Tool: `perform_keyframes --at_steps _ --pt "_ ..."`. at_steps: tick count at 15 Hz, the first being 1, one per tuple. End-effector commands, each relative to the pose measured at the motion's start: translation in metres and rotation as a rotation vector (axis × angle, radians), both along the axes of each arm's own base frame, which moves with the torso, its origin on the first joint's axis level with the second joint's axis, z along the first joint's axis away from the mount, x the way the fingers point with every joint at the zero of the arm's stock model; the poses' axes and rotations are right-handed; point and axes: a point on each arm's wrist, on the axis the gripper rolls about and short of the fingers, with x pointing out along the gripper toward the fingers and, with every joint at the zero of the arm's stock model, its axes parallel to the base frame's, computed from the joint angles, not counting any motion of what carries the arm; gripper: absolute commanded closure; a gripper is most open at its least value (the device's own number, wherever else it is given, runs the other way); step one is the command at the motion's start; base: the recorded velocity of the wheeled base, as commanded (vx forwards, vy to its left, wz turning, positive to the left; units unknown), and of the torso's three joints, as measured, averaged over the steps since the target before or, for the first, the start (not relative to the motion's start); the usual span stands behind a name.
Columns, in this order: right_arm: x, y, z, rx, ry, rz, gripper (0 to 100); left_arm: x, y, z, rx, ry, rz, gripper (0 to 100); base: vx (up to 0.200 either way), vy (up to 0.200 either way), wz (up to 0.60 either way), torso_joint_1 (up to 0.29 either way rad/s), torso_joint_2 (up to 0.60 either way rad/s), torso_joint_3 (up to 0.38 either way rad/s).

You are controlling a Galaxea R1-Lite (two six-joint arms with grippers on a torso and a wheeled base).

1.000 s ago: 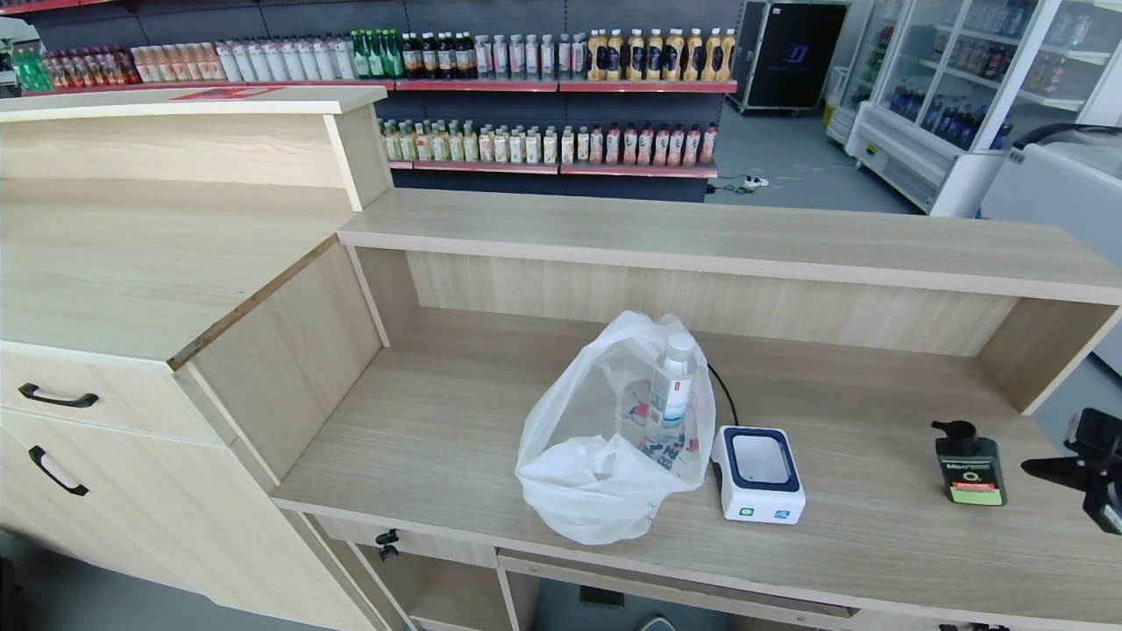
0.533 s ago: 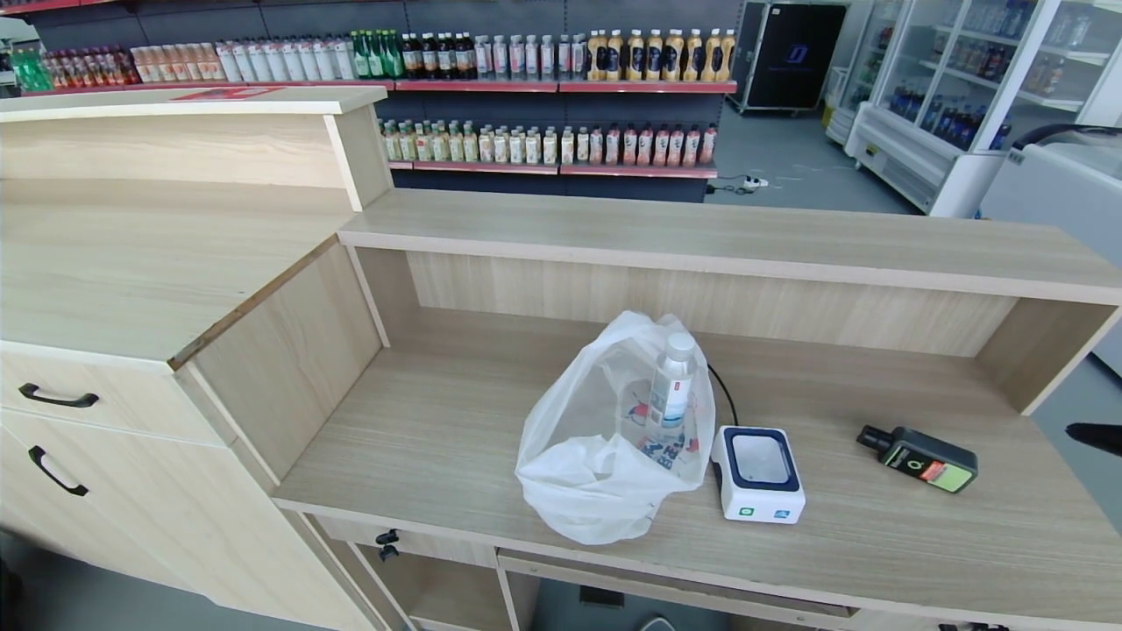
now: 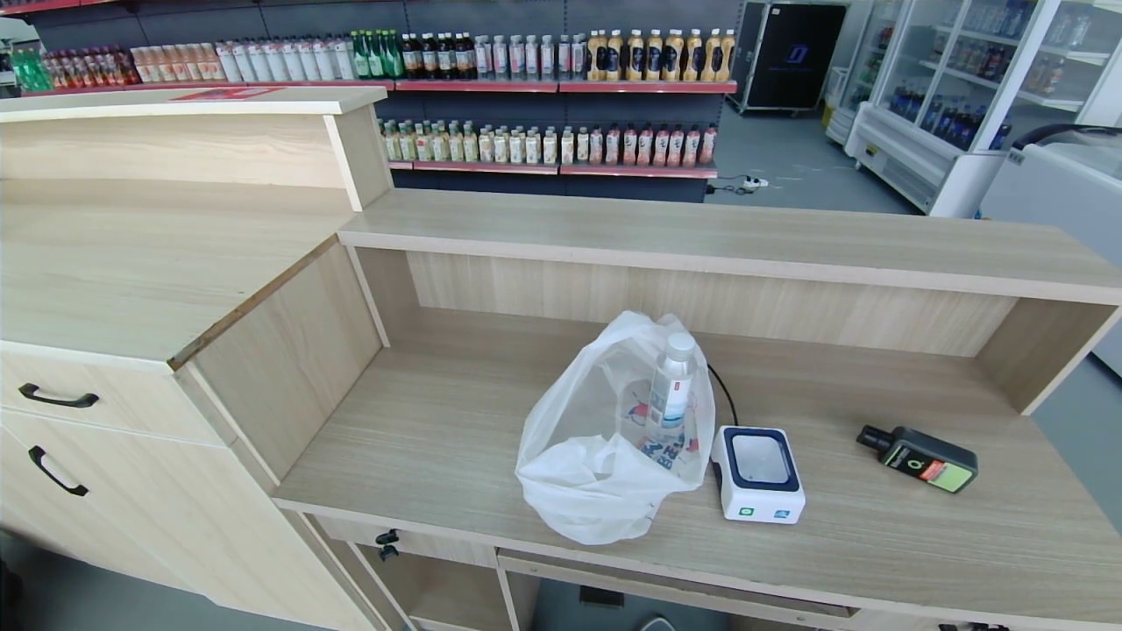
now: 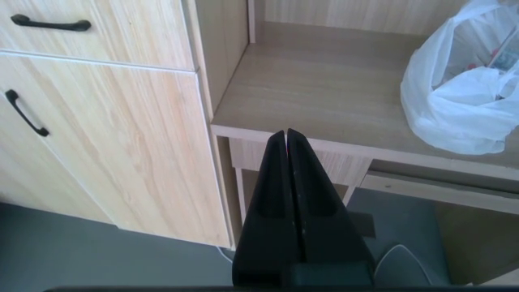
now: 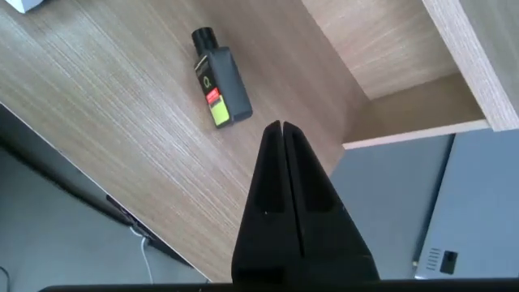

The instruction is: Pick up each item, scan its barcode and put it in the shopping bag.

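**Step in hand (est.):** pick up dark bottle (image 3: 919, 457) w/ right jaws.
- Right jaws: clenched on nothing, off the worktop (image 3: 438, 438) edge. Bottle lies flat ahead of the tips, well apart.
- Left jaws: clenched, nothing held, high by the worktop front. Shopping bag (image 3: 605, 438) well ahead, apart.

**Doing it well (judgement):**
- Part the jaws before descent.
- Bottle is on its side, so grip across mid-body, not the pump neck.
- Keep the label uncovered for the scanner (image 3: 758, 473). Barcode spot can't be told.
- Scanner and bag lie beyond the bottle from the right jaws, so carry it that way. Bag mouth is slack, so drop from above.

**Count:**
- Bag: 1
- Scanner: 1
- Bottles: 2, i.e. clear bottle (image 3: 673, 381) upright in bag and dark one loose
- Jaw pairs: 2
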Motion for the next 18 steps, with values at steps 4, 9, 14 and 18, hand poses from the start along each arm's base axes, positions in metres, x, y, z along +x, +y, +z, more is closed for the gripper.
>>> perform_keyframes --at_steps 4,9,14,18 --pt "0.004 0.004 -0.001 0.057 0.011 0.000 100 0.000 0.000 0.000 0.001 0.000 0.000 100 0.000 0.000 0.00 0.000 0.00 0.000" --pt "0.015 -0.008 -0.015 0.257 0.119 -0.155 0 0.000 0.000 0.000 0.001 0.000 0.000 100 0.000 0.000 0.00 0.000 0.00 0.000" --pt "0.099 -0.035 -0.038 0.167 0.269 -0.368 0 0.000 0.000 0.000 -0.001 0.000 0.000 100 0.000 0.000 0.00 0.000 0.00 0.000" --pt "0.131 -0.028 -0.066 0.114 0.318 -0.348 0 0.000 0.000 0.000 -0.001 0.000 0.000 100 0.000 0.000 0.00 0.000 0.00 0.000"
